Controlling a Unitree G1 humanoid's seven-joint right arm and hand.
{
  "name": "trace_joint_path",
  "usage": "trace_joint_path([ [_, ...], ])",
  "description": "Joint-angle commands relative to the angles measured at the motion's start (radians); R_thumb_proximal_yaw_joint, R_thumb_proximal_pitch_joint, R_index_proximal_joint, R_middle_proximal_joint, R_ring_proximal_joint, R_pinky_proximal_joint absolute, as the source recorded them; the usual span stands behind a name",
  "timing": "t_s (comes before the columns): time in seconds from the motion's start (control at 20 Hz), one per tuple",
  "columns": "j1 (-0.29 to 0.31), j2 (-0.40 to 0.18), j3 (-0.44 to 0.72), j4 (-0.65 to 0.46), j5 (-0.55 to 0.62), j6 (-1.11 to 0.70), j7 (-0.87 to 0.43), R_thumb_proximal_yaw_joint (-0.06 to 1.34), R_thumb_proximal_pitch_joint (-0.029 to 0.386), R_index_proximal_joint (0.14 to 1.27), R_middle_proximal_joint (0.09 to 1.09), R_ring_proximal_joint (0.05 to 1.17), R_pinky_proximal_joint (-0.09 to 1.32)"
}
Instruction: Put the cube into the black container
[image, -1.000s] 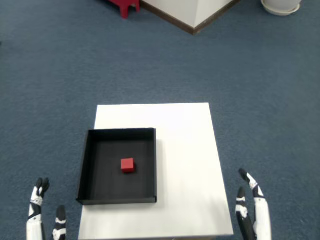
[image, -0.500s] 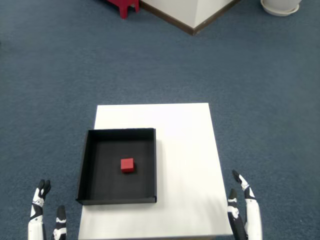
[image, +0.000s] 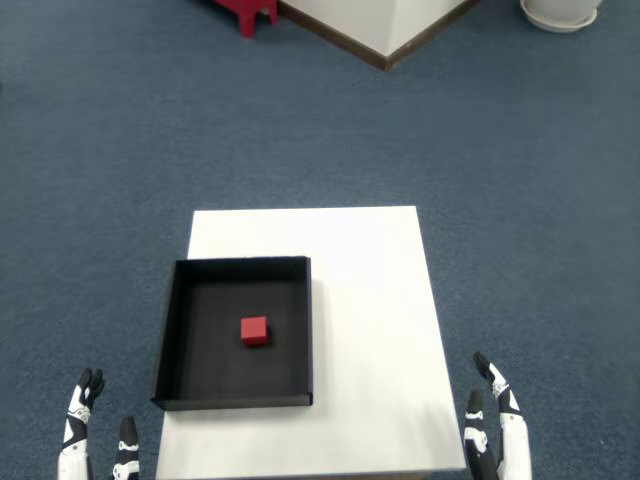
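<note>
A small red cube (image: 254, 330) lies on the floor of the black container (image: 170, 340), near its middle. The container sits on the left half of the white table (image: 375, 330). My right hand (image: 494, 430) is at the bottom right, just off the table's right front corner, fingers apart and pointing forward, holding nothing. It is well away from the cube. The other hand (image: 92, 435) shows at the bottom left, only its fingertips in view.
Blue carpet surrounds the table. A red stool (image: 247, 12), a white wall corner with brown skirting (image: 385, 28) and a white pot base (image: 562, 12) stand along the far edge of the view.
My right hand has dropped lower toward the frame's bottom edge and shifted slightly left. The left hand has sunk lower too. The cube and container have not moved.
</note>
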Motion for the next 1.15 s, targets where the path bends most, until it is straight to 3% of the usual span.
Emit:
trace_joint_path([
  [0.05,-0.017,-0.007,-0.011,0.013,-0.006,-0.068,-0.043,0.14,0.277,0.22,0.23,0.25,0.06],
  [0.85,-0.018,-0.013,-0.024,0.091,0.018,-0.162,-0.030,0.14,0.261,0.22,0.23,0.25,0.02],
  [1.15,-0.045,-0.013,-0.029,0.094,0.021,-0.196,-0.031,0.13,0.259,0.22,0.23,0.25,0.01],
])
